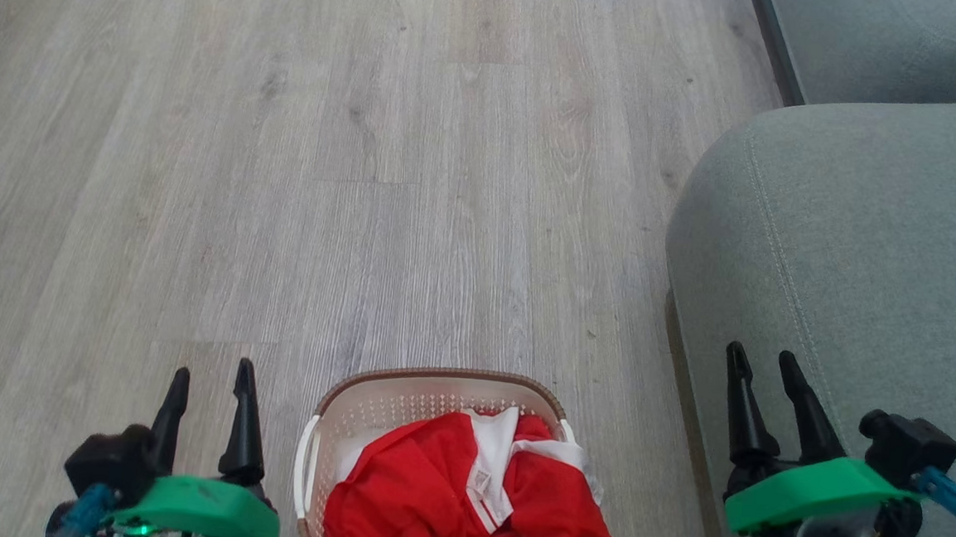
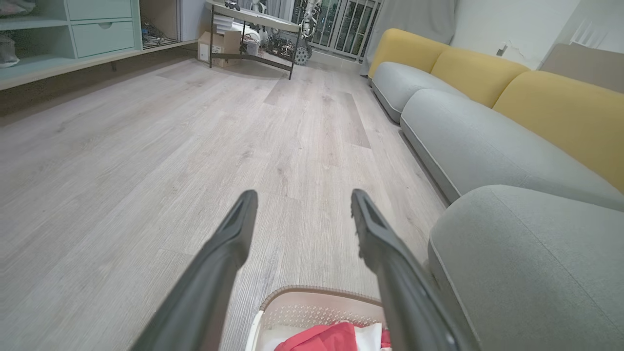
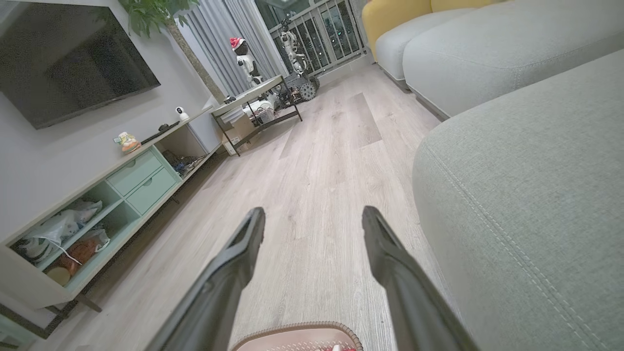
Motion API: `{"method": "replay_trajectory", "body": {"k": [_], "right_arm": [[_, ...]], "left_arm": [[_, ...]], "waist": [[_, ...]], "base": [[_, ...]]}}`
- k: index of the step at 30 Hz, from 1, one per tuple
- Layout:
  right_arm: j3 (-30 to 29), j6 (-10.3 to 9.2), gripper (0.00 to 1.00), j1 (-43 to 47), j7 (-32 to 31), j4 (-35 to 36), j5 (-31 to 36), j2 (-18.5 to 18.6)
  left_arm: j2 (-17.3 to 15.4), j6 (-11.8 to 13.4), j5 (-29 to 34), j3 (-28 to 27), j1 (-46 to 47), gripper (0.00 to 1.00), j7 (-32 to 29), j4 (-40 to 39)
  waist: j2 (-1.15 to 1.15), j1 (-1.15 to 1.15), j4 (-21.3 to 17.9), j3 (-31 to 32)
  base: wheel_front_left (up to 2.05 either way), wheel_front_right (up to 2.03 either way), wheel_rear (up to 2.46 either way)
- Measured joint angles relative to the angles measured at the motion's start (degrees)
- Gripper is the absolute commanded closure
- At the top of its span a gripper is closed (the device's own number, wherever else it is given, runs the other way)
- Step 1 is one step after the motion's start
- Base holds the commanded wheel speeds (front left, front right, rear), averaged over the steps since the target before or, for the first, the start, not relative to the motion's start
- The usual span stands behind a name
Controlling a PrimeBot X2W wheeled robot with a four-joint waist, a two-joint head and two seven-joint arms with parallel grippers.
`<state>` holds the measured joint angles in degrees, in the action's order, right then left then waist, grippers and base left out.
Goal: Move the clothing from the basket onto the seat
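- The left pincer has its two dark fingers spread apart with bare floor showing between them. It holds nothing.
- The right pincer is likewise parted, with a clear gap between its fingers and nothing in its grip.
- The basket stands on the floor between the two pincers, just to the right of the left pincer and further from the right one. Neither pincer touches it.
- In the left wrist view the basket's braided rim lies below and between the left pincer's fingers, under their bases rather than their tips.
- The clothing is heaped inside the basket, crumpled, with some fabric spilling over the rim on the side nearer the right pincer. A white collar runs through the middle of the heap.
- The seat lies under and ahead of the right pincer, whose fingers hang above its edge nearest the basket. No clothing is on it.
- In the right wrist view the seat's stitched seam runs just to the right of the right pincer, and the basket rim shows low between the fingers.
- Well ahead of the left pincer, yellow back cushions line the sofa.
- Well ahead and to the left of the right pincer are a television and a shelf unit.
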<state>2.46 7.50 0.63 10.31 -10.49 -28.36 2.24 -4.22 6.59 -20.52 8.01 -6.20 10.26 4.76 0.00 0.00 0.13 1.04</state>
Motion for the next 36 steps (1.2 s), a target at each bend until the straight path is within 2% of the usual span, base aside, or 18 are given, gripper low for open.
{"method": "replay_trajectory", "body": {"k": [26, 36], "right_arm": [[1.69, 0.0, 0.0, 0.0, 3.91, 0.31, 15.88, 0.03], [1.71, 0.0, 0.0, 0.0, 3.91, 0.19, 16.21, 0.03]], "left_arm": [[0.9, -0.62, 13.88, -1.21, -1.43, 0.0, 3.97, 0.73], [1.08, -1.54, 14.02, -1.48, -2.19, 0.0, 3.97, 1.65]], "waist": [[0.0, 0.0, -0.05, 0.52], [0.0, 0.0, -0.09, 0.61]], "base": [[0.0, 0.0, 0.0], [0.0, 0.0, 0.0]]}}
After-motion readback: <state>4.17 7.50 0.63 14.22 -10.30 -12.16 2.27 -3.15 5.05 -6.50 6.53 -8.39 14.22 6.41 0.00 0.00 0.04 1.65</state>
